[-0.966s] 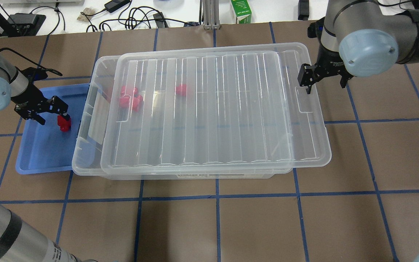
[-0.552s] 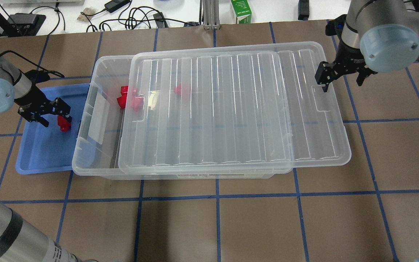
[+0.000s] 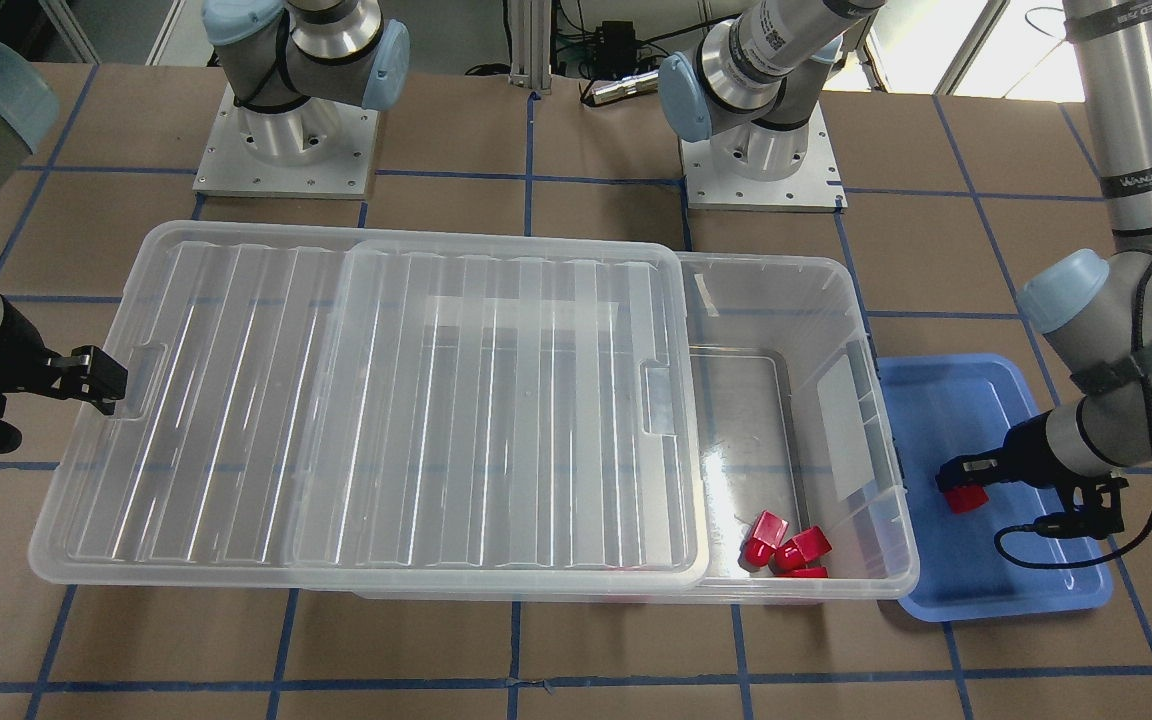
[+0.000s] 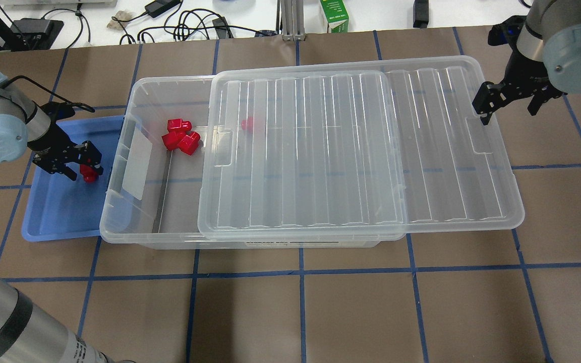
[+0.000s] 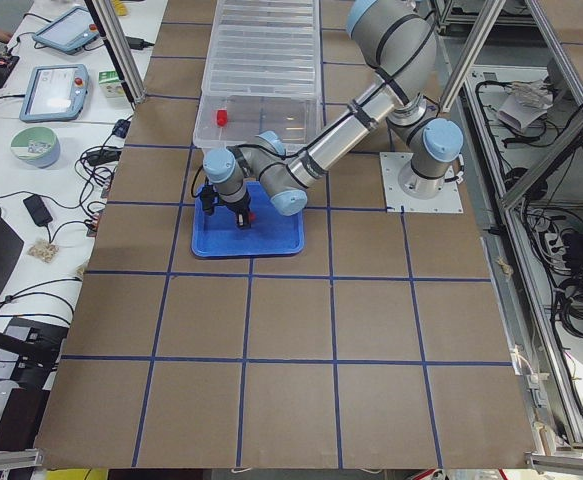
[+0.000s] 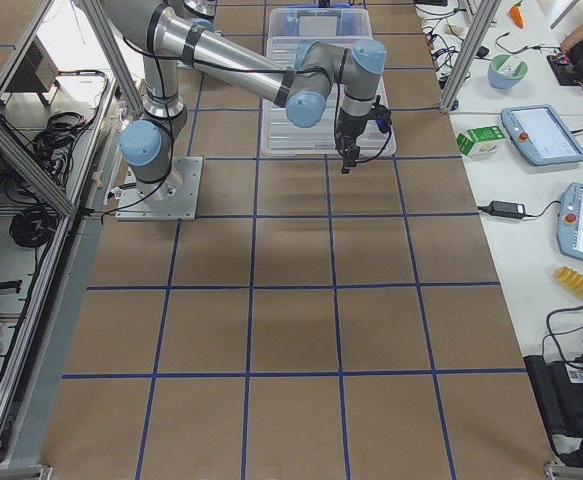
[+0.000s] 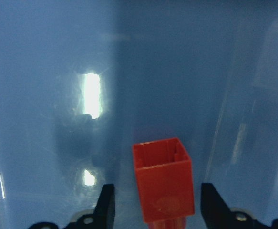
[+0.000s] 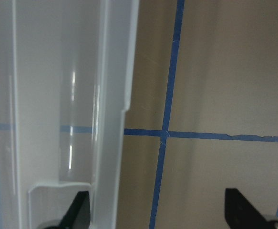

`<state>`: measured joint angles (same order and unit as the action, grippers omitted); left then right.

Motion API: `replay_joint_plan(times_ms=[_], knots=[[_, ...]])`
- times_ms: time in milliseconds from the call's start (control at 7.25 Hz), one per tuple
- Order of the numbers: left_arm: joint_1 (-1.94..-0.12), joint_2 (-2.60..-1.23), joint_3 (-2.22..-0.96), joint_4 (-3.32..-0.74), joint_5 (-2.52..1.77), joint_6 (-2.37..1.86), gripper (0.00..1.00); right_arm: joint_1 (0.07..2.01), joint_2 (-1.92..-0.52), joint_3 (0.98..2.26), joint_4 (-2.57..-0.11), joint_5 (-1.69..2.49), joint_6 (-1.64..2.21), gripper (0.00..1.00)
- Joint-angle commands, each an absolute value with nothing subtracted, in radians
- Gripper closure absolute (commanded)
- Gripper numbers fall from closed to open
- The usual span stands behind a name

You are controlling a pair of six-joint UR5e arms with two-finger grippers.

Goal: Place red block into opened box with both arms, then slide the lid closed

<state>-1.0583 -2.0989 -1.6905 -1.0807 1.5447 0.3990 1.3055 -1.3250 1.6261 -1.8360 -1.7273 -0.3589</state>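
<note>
A red block (image 7: 163, 186) stands in the blue tray (image 4: 58, 212). My left gripper (image 4: 81, 169) is open and straddles it, with a small gap on each side in the left wrist view. The clear box (image 4: 119, 151) is uncovered at its left end, where a few red blocks (image 4: 179, 136) lie inside. Another red block (image 4: 247, 123) shows through the lid (image 4: 361, 151). The ribbed lid overhangs the box's right end. My right gripper (image 4: 508, 105) is open at that end: one finger (image 8: 79, 212) is at the lid's notch, the other is outside the rim.
The blue tray touches the box's left short side. A green carton (image 4: 334, 15), cables and a black adapter lie beyond the table's far edge. Both arm bases (image 3: 286, 150) stand behind the box in the front-facing view.
The lid has slid right along with my right gripper, uncovering the box's left end and the red blocks there. My left gripper has shifted slightly, still over the block in the tray.
</note>
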Motion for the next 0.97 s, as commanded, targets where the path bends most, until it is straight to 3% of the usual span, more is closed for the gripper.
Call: replay_joint_plan(times_ms=[0, 414, 690, 828], knots=[[-1.058, -2.091, -1.686, -1.078, 1.546, 0.406, 0.99, 1.298, -1.331, 1.629, -1.835, -1.727, -0.362, 0.0], [-1.107, -1.97, -1.503, -1.266, 1.602, 0.461, 1.0, 1.313, -1.362, 1.597, -1.824, -1.668, -0.348, 0.0], [-1.202, -1.854, -1.373, -1.542, 1.595, 0.442, 1.0, 1.318, -1.46, 1.533, -1.649, -1.519, -0.31, 0.0], [-1.292, -1.804, -1.379, -1.564, 1.562, 0.416, 0.99, 1.347, -1.509, 1.496, -1.541, -1.459, -0.194, 0.0]])
